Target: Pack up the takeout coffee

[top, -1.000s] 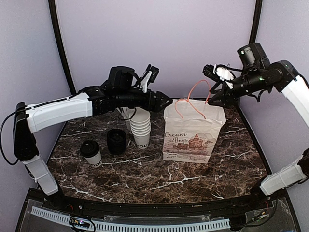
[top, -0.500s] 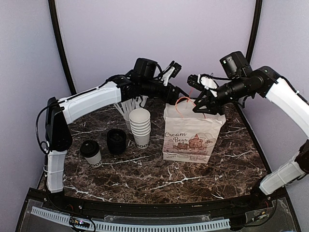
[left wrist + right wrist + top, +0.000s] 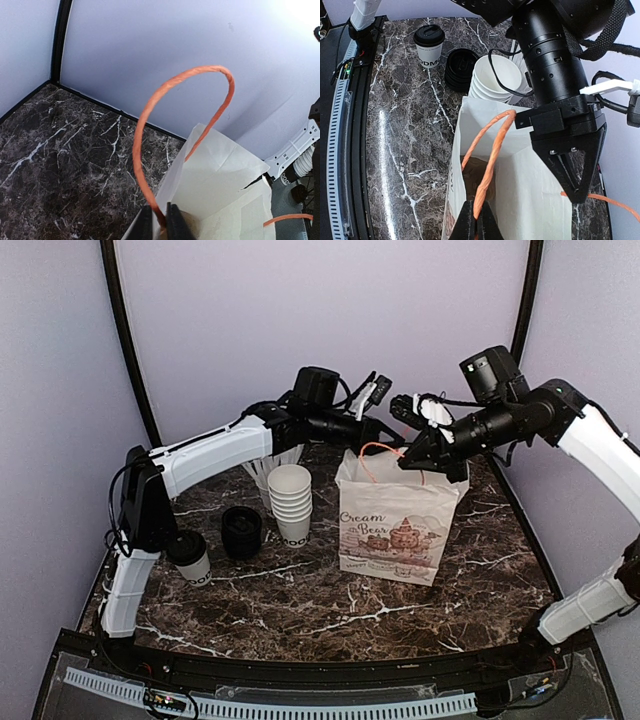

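Note:
The takeout coffee (image 3: 188, 558), a white cup with a black lid, stands at the table's left, and also shows in the right wrist view (image 3: 430, 46). No gripper is near it. A white paper bag (image 3: 392, 530) stands in the middle with its mouth open. My left gripper (image 3: 378, 443) is at the bag's back left rim, shut on one orange handle (image 3: 137, 152). My right gripper (image 3: 408, 462) is over the bag's right side, shut on the other orange handle (image 3: 495, 150). The bag has brown cardboard inside (image 3: 480, 172).
A stack of lidless white cups (image 3: 290, 502) stands just left of the bag, with a stack of black lids (image 3: 241, 532) beside it. A cup of straws (image 3: 262, 465) sits behind them, under the left arm. A purple wall backs the table.
The left arm has swung right to the bag, and the right arm has come down to it. Both grippers have shut on the orange handles, and the bag has tipped slightly.

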### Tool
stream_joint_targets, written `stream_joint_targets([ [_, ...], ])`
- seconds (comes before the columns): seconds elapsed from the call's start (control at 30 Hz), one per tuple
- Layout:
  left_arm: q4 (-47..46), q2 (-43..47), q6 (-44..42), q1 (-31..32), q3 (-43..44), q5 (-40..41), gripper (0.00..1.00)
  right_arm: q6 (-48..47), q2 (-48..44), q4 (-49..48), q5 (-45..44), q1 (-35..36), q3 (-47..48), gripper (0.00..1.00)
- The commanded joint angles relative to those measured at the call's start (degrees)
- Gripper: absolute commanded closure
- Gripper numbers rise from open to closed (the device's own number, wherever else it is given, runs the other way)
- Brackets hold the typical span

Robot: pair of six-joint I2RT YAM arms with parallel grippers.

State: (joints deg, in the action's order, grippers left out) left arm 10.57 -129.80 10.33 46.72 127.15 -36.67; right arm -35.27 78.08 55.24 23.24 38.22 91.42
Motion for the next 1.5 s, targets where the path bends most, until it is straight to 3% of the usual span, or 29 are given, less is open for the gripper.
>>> stream_joint_targets([
  [0.0, -3.4, 0.0, 4.6, -0.2, 3.1, -4.9, 0.93, -1.3, -3.4, -0.1, 2.3, 0.4, -1.8, 1.0],
  [0.07, -2.9, 0.3, 5.7, -0.2, 3.7, -6.2, 0.97, -3.2, -4.1, 2.7, 3.7, 0.5, -1.8, 0.98],
  [0.23, 2.8, 4.4, 2.2, 1.4, 2.6, -3.2, 1.0, -6.6, -7.8, 9.1, 7.5, 0.3, -1.5, 0.66],
  [0.37, 6.0, 10.4, -3.9, 3.7, -3.0, 3.4, 1.0, -7.7, -10.3, 12.9, 8.1, -2.9, 2.0, 0.55],
  [0.53, -0.8, 21.5, -8.7, 6.8, -19.6, 15.5, 1.0, -8.6, -12.5, 14.2, 6.8, -11.1, 4.1, 0.53],
  [0.67, -7.6, 29.6, -9.9, 8.2, -30.8, 17.6, 1.0, -7.5, -13.6, 11.9, 5.8, -19.5, 3.0, 0.53],
  [0.87, -16.6, 39.5, -10.0, 10.3, -47.7, 15.8, 1.0, 4.8, -14.1, -8.7, -2.4, -28.3, -8.0, 0.53],
  [0.97, -21.1, 42.9, -8.6, 12.0, -55.4, 15.5, 1.0, 10.5, -14.2, -16.8, -2.2, -33.8, -14.4, 0.53],
  [1.13, -22.8, 49.8, -8.9, 16.1, -62.5, 17.9, 1.0, 13.7, -15.0, -23.1, 5.2, -40.3, -23.9, 0.52],
  [1.3, -22.7, 56.1, -8.3, 20.7, -69.3, 21.6, 1.0, 14.4, -17.5, -27.2, 10.6, -41.9, -31.3, 0.41],
  [1.47, -23.3, 58.0, -6.6, 23.1, -72.8, 21.4, 1.0, 14.6, -17.1, -28.0, 14.4, -42.5, -33.2, 0.38],
])
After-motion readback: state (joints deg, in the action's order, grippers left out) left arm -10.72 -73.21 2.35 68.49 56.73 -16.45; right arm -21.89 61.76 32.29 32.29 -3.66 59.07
